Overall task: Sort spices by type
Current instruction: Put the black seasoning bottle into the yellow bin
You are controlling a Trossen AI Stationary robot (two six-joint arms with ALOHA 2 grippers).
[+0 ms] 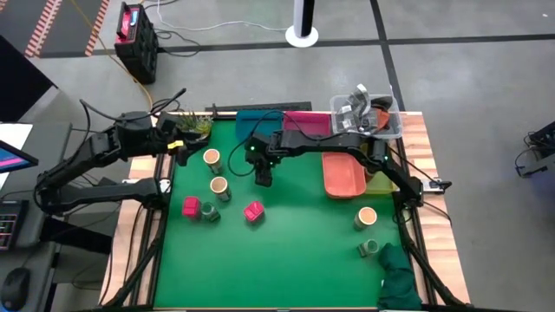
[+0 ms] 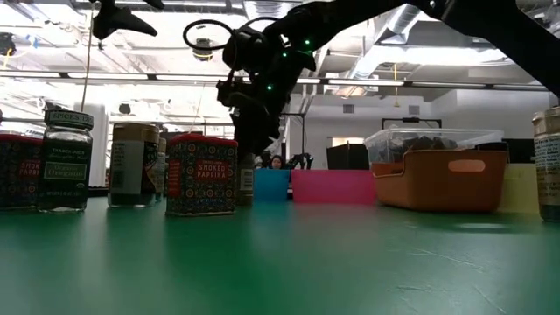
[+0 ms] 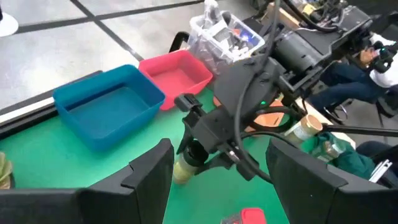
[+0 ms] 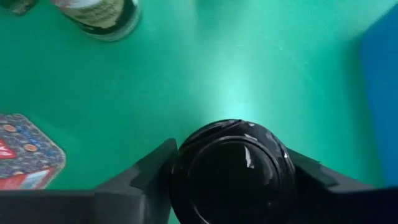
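Right tool clamped on a black-lidded jar near the middle of the green table.

The right tool (image 4: 230,177) has its two fingers pressed against either side of the black-lidded jar (image 4: 231,167), which stands just in front of the blue bin (image 1: 258,121). The left tool (image 1: 180,143) hangs over the table's (image 1: 286,260) left edge, fingers apart and grasping nothing. Two tan jars (image 1: 212,158) stand left of the held jar; two red tins (image 1: 253,211) and a green-topped jar (image 1: 208,211) stand nearer the front; another tan jar (image 1: 367,217) stands right.
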